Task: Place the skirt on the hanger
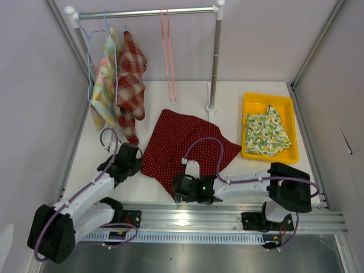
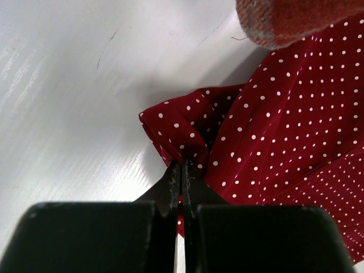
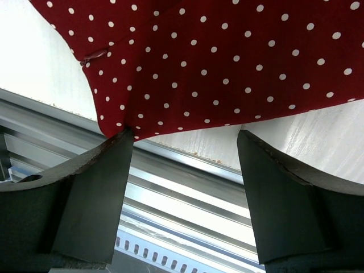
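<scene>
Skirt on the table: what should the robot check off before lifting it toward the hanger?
1. Left hand shut on a skirt corner: ok.
2. Right hand holding the skirt: not ok; it is open, with the hem just at its fingertips.
3. Pink hanger bare on the rail: ok.
4. Skirt free of the checked cloth hanging beside it: cannot tell.
</scene>
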Tool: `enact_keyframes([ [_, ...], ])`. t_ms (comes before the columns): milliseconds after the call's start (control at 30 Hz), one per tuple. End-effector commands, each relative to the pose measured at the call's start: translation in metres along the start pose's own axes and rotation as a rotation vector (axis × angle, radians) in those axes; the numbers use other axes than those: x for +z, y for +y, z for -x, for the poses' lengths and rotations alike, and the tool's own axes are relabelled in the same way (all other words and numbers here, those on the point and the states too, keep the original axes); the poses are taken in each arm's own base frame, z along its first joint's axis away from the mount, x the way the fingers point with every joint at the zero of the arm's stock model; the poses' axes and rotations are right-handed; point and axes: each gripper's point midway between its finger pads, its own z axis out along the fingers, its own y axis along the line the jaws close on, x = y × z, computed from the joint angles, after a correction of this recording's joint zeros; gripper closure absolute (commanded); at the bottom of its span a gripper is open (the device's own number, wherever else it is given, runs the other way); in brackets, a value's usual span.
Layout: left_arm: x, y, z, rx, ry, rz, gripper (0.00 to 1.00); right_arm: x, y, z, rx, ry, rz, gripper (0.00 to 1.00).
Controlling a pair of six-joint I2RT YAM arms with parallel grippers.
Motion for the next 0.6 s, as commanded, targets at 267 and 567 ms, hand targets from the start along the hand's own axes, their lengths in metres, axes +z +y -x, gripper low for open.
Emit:
enact_keyframes([
  [267, -0.001, -0.005, 0.001, 0.006, 0.000, -0.039, 1.00, -0.017, 0.020, 0.022, 0.061, -0.128, 0.060, 0.21],
  [567, -0.002, -0.006, 0.000, 0.010, 0.006, -0.046, 1.00, 0.007, 0.020, 0.026, 0.038, -0.103, 0.009, 0.26],
])
